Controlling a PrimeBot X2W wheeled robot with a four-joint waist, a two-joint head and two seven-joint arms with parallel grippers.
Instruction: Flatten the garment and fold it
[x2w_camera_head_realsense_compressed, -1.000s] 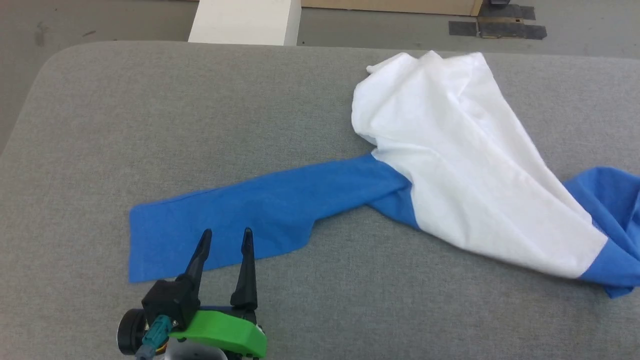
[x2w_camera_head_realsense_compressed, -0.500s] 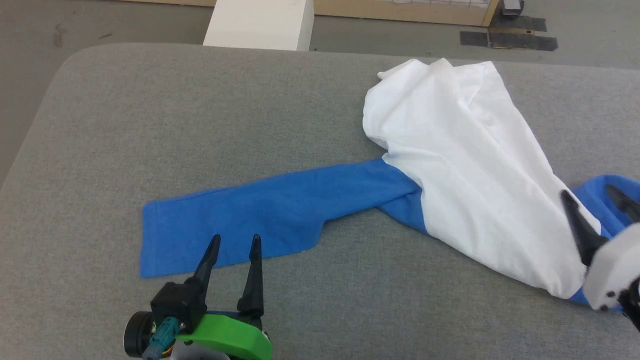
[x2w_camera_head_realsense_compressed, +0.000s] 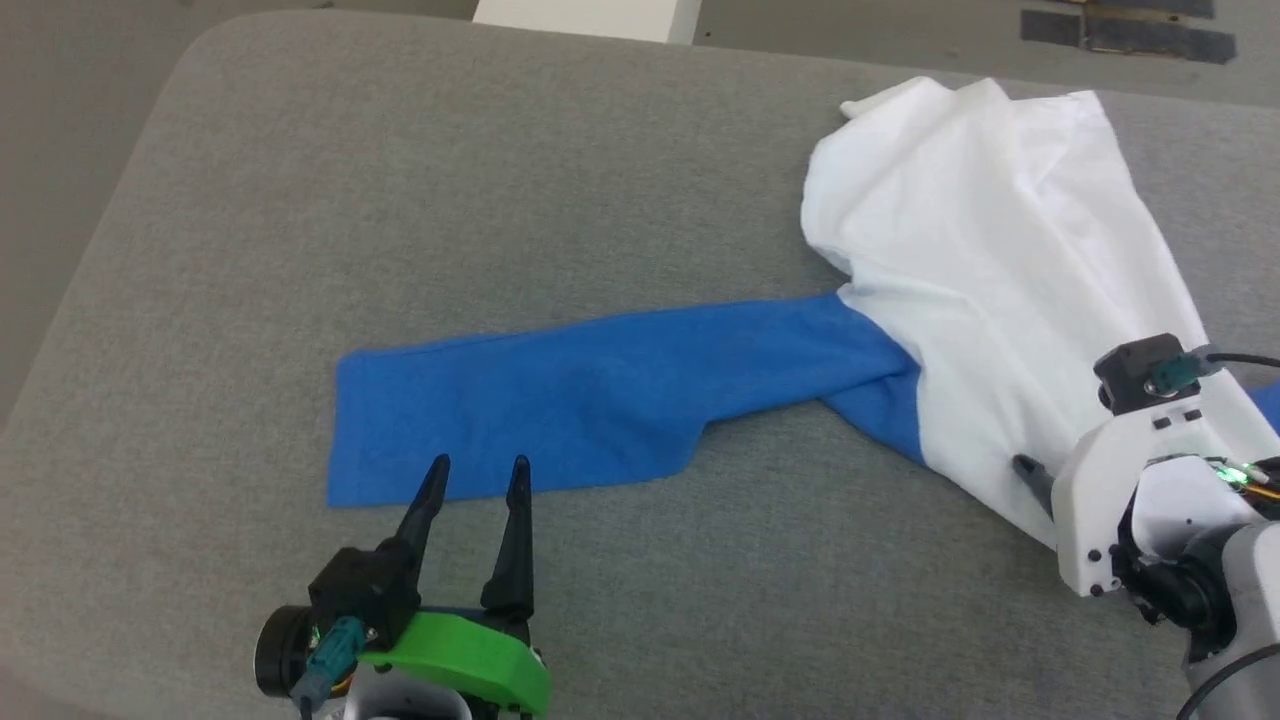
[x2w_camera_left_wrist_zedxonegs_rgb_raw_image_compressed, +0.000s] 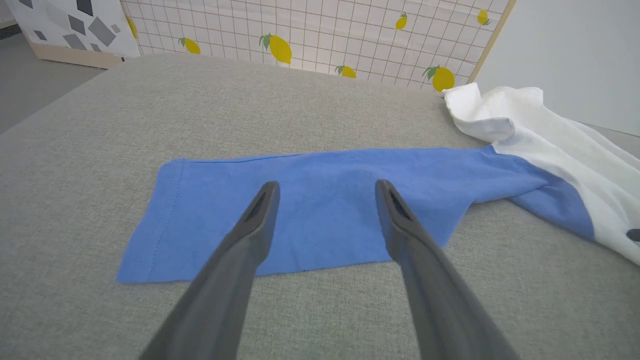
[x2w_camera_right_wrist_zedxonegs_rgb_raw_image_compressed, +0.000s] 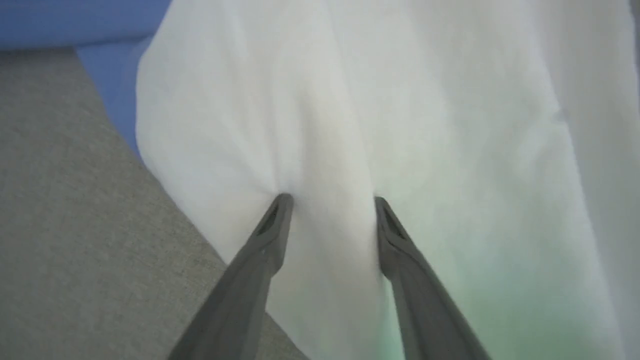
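Brings right gripper (x2w_camera_right_wrist_zedxonegs_rgb_raw_image_compressed: 330, 200), spread, down onto white body of the garment (x2w_camera_head_realsense_compressed: 1000, 250), holds left gripper (x2w_camera_head_realsense_compressed: 480, 465) spread near the sleeve (x2w_camera_head_realsense_compressed: 600, 400); pinch 1 layer only.

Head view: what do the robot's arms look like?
Both end in two long dark jaws. The left arm has a green bracket, black block and teal plug. The right arm is white, with black box, teal connector, cable and green light.
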